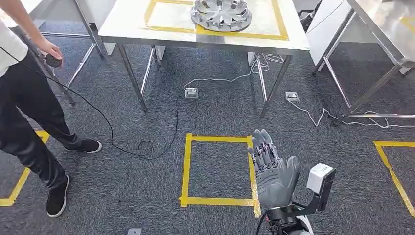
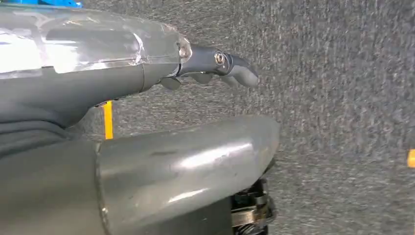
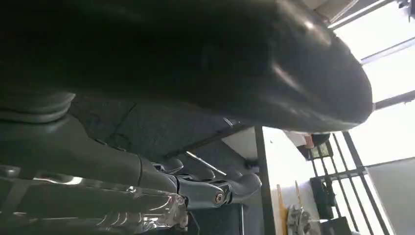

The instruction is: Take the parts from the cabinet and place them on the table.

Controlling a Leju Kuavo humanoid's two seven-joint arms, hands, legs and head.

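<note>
Right hand: the grey many-fingered right hand (image 1: 272, 169) was raised at about 5 o'clock in the head view, over the dark grey carpet (image 1: 220, 107), fingers straight and apart, holding nothing.
Right hand, wrist view: its fingers (image 3: 230, 188) reached out uncurled, with nothing between them.
Left hand: in the left wrist view the left hand (image 2: 210, 68) hung above the carpet, fingers loosely extended and apart, holding nothing.
Part: the round silver metal wheel-like part (image 1: 221, 13) lay flat on the white-topped steel-legged table (image 1: 127, 24) at 12 o'clock, inside the yellow tape rectangle (image 1: 281, 27) on the tabletop, well apart from both hands.
Floor marking: a square of yellow tape (image 1: 186, 169) sat on the carpet near the centre, its right side just beside the right hand in the head view.
Cables: a black cable (image 1: 110, 129) looped across the carpet at 9 o'clock; a white cable (image 1: 313, 115) trailed at 3 o'clock.
Person: a person in black trousers and black shoes (image 1: 29, 117) stood at 9 o'clock, a small dark object in one hand (image 1: 49, 51).
Second table: the corner of another steel-legged table (image 1: 386, 34) stood at 2 o'clock.
</note>
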